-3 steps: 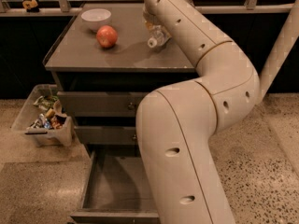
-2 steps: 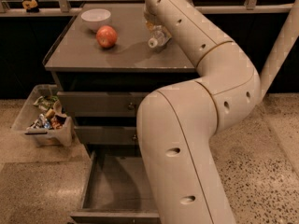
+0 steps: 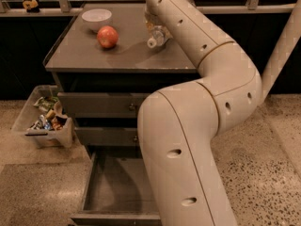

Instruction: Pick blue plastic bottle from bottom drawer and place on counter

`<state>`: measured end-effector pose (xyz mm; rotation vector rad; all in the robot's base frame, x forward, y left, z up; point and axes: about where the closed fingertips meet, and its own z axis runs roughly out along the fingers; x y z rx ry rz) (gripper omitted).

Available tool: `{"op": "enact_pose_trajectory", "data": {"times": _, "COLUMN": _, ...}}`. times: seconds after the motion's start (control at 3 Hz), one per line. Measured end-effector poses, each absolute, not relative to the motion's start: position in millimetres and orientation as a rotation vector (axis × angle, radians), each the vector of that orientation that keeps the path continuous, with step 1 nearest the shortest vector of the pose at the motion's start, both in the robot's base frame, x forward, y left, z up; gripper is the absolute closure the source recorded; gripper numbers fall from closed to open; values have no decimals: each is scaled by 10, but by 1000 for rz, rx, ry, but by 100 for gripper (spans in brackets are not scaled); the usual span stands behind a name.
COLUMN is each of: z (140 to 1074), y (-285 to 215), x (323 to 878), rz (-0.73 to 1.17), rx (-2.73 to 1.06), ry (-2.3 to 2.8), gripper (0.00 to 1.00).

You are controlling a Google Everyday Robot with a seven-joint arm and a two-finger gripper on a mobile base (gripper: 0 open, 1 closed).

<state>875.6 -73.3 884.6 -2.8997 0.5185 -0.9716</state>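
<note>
Speckled stone flooring runs round the grey cabinet, whose bottom drawer (image 3: 113, 187) stands pulled out beneath two closed ones. No bottle shows on the part of its floor that we can see past the arm (image 3: 207, 79). Up on the counter (image 3: 94, 55) we find the blue plastic bottle (image 3: 158, 35), lying tipped near the back right with its white cap pointing toward the front. A red apple (image 3: 107, 36) and a white bowl (image 3: 96, 19) sit apart from it to the left, and a bin of snack packets (image 3: 44, 124) rests on the floor beside the cabinet.

The gripper (image 3: 151, 21) is at the bottle's upper end, largely hidden behind the wrist. It seems to be touching the bottle, but we cannot tell whether it grips the bottle or is free of it.

We judge the step in hand to be the setting-down, with the task nearly complete. To do it well, we would let the bottle's full length settle on the counter before drawing the gripper away, since a light, round bottle on a glossy top may roll or skid. The release should be slow, and the withdrawal straight up and back, so the wrist does not brush the cap and push the bottle toward the front edge. We would also keep the retreat path to the right, away from the apple.
</note>
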Motion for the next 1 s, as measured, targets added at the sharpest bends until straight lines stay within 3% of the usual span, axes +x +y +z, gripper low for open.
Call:
{"op": "enact_pose_trajectory", "data": {"times": 0.33, "z": 8846, "y": -733, "x": 8756, "rz": -972, "rx": -2900, "ry": 519, "gripper": 13}}
{"op": "enact_pose_trajectory", "data": {"times": 0.67, "z": 8845, "y": -733, "x": 8757, "rz": -971, "rx": -2900, "ry": 519, "gripper": 0}}
{"op": "enact_pose_trajectory", "data": {"times": 1.0, "z": 8845, "y": -733, "x": 8757, "rz": -971, "rx": -2900, "ry": 519, "gripper": 0}}
